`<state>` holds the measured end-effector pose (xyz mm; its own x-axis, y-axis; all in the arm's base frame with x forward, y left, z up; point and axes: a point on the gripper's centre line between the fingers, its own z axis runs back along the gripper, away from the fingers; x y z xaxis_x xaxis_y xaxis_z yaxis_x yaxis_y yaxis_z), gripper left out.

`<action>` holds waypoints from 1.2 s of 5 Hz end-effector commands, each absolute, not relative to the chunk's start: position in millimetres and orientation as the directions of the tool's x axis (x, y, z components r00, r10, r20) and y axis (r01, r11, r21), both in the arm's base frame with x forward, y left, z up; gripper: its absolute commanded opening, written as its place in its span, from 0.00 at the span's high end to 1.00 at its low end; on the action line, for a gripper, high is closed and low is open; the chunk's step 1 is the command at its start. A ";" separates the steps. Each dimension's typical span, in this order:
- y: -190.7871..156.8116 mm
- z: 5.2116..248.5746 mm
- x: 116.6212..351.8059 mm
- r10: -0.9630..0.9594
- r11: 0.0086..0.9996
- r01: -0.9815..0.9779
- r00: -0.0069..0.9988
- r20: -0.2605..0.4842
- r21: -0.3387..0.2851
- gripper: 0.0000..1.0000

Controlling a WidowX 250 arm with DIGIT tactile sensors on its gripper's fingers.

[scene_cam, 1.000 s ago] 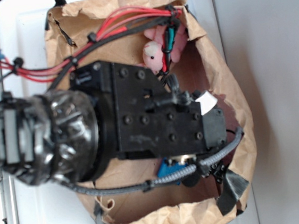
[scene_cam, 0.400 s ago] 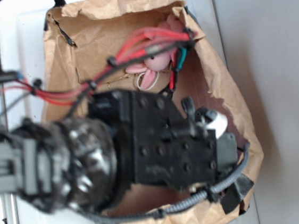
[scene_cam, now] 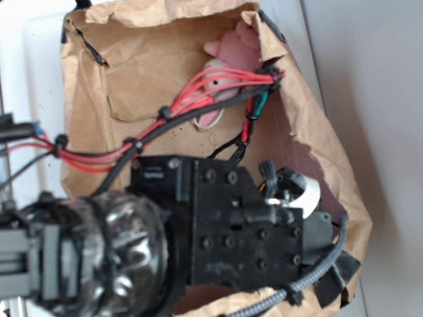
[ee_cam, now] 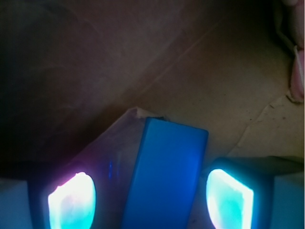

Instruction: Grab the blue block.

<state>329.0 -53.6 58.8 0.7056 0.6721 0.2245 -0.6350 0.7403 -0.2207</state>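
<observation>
In the wrist view, a glowing rounded fingertip (ee_cam: 71, 200) sits at the lower left. Right of it the blue block (ee_cam: 164, 174), smooth, flat and rectangular, lies on creased brown paper (ee_cam: 190, 67) between the two tips, touching neither. The gripper (ee_cam: 152, 200) stands wide apart around it. A soft pink plush (ee_cam: 298, 71) peeks in at the far right. From outside, the boxy black arm (scene_cam: 233, 224) covers the crumpled paper bag (scene_cam: 315, 132).

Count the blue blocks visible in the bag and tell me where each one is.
1. The blue block lies on the brown paper between the open gripper fingers, wrist view. The arm covers much of the bag, so others may be hidden.
</observation>
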 end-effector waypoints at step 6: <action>-38.8 44.0 332.0 0.524 0.851 -0.503 0.802 0.285 -0.151 1.00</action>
<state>329.3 -46.1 31.8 0.8039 0.5351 0.2595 -0.5180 0.8444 -0.1364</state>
